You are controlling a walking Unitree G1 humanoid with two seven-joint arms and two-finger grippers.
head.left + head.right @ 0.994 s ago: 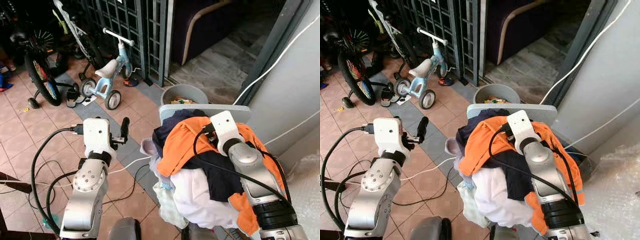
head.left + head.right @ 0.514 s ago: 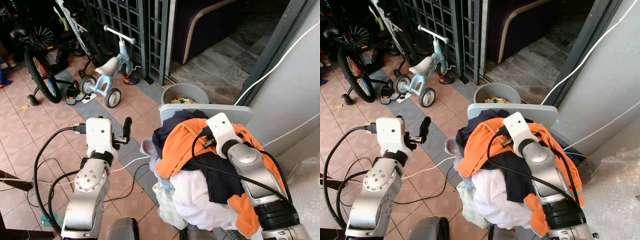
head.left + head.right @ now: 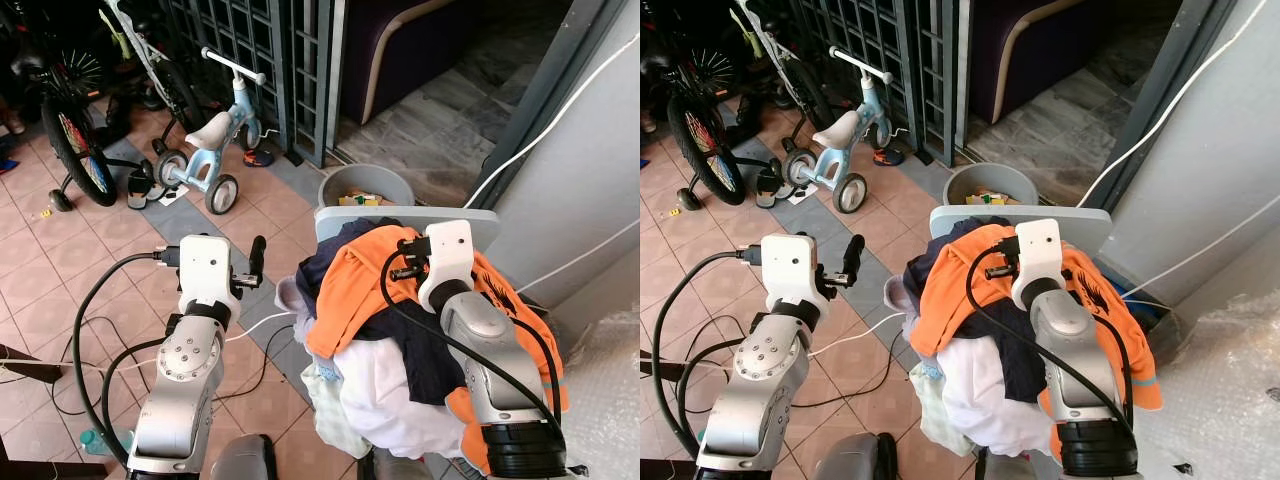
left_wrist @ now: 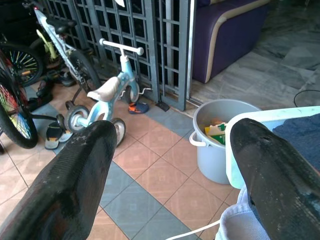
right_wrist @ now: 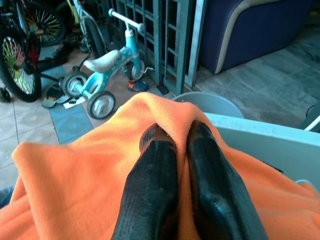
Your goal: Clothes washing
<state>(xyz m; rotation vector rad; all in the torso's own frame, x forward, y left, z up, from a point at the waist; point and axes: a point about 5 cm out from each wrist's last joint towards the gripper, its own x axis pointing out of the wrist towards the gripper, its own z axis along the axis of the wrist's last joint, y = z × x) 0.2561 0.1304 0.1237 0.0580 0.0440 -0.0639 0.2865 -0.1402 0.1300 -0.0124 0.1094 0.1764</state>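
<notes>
1. One heaped pile of laundry fills a single pale basket directly in front of the robot; the heap's long axis runs from 6 o'clock near the robot's body to 12 o'clock at the basket's far rim.
2. Three main garments can be counted in the pile: an orange shirt on top, a dark navy piece beneath it, and a white cloth at the near end.
3. The right pincer is clenched on a fold of the orange shirt, its two black fingers pressed together with fabric bunched between them, pointing toward 12 o'clock.
4. The left pincer hangs released at 9 o'clock of the basket, fingers spread wide apart and grasping nothing.
5. One grey bucket stands on the tiled floor just beyond the basket at 12 o'clock.
6. One light-blue balance bike is parked at 10 o'clock before a metal gate; a larger bicycle stands farther to 9 o'clock.
</notes>
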